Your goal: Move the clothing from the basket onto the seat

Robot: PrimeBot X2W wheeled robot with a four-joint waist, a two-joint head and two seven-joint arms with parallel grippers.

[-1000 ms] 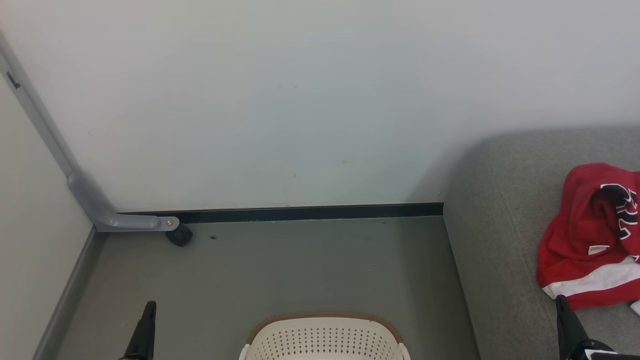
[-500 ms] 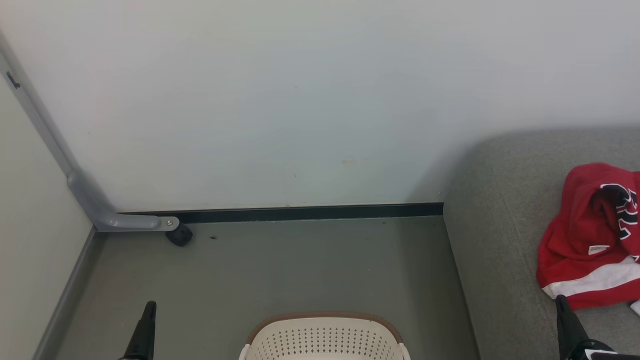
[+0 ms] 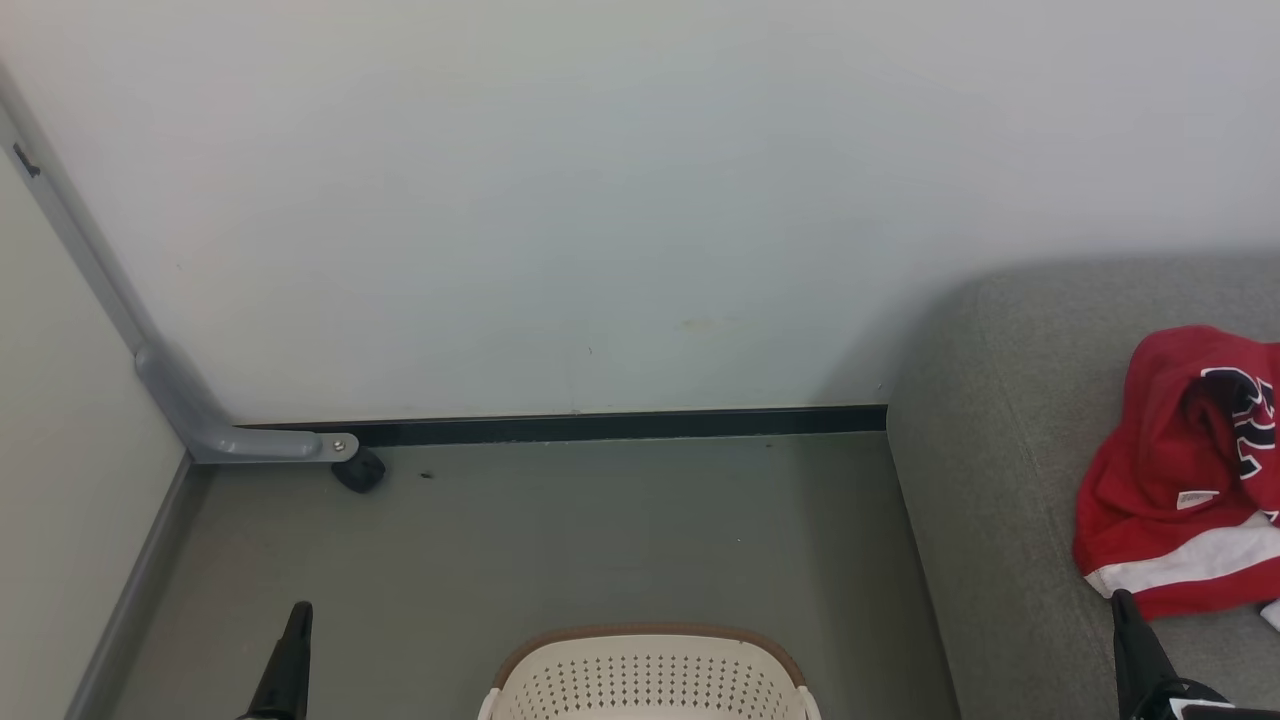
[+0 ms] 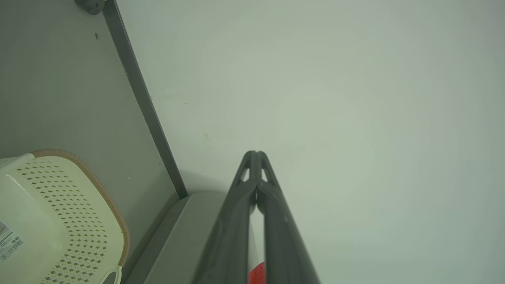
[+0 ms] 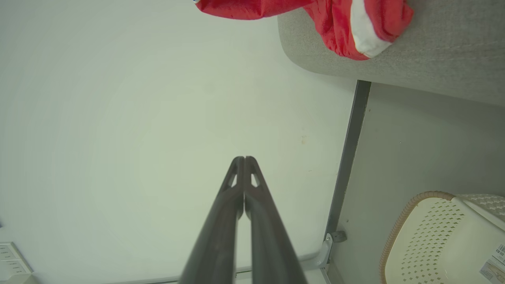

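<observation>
Head view | grey floor (image 3: 600, 530), wall (image 3: 600, 200) | clothing (image 3: 1170, 470) on seat (image 3: 1000, 500) | left gripper (image 3: 299, 612), right gripper (image 3: 1121, 600) closed

Head looks down; 2 wrist views share the basket (image 5: 434, 236).

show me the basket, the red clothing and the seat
basket (image 3: 650, 680): head view, perforated wall
red clothing (image 3: 1150, 450): head view, red fabric above the white band
seat (image 3: 990, 500): head view, bare grey cushion left of the clothing

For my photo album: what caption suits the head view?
Red clothing lies on the grey seat; the basket sits between the shut left gripper and right gripper.
</observation>
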